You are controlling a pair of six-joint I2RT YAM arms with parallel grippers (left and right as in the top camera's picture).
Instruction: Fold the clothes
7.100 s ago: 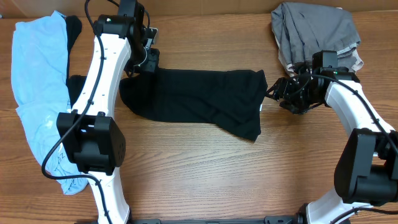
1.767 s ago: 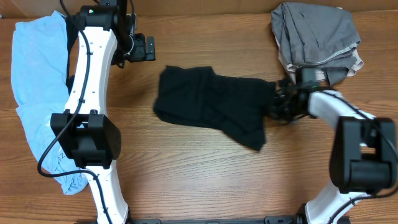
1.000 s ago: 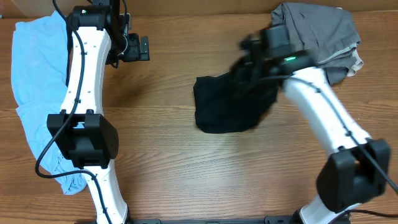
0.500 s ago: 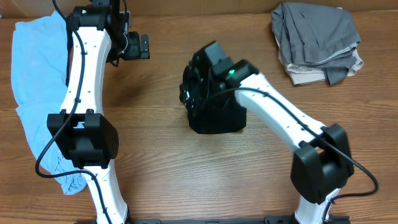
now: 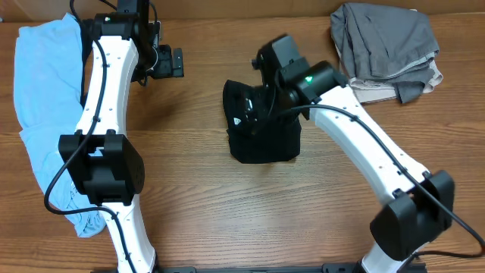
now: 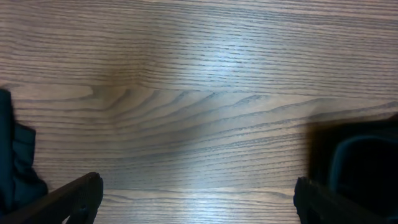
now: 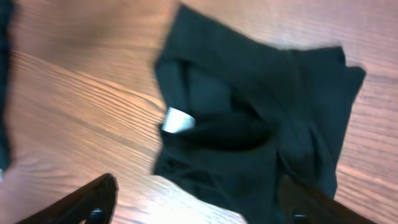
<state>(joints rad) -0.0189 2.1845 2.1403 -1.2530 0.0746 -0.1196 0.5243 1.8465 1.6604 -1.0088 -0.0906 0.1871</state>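
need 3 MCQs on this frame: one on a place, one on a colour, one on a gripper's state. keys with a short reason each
1. In the overhead view, where on the table does the grey garment lie?
A) centre
B) top right
C) left edge

2. What colour is the tag on the black garment?
A) red
B) yellow
C) white

3. How is the right gripper, above the black garment?
A) open, gripping nothing
B) shut on the garment
C) out of view

Key:
1 B, it sits bunched in the top right corner.
2 C, the right wrist view shows a small white patch on the black cloth.
3 A, its fingers stand wide apart in the right wrist view, with the cloth lying below them.
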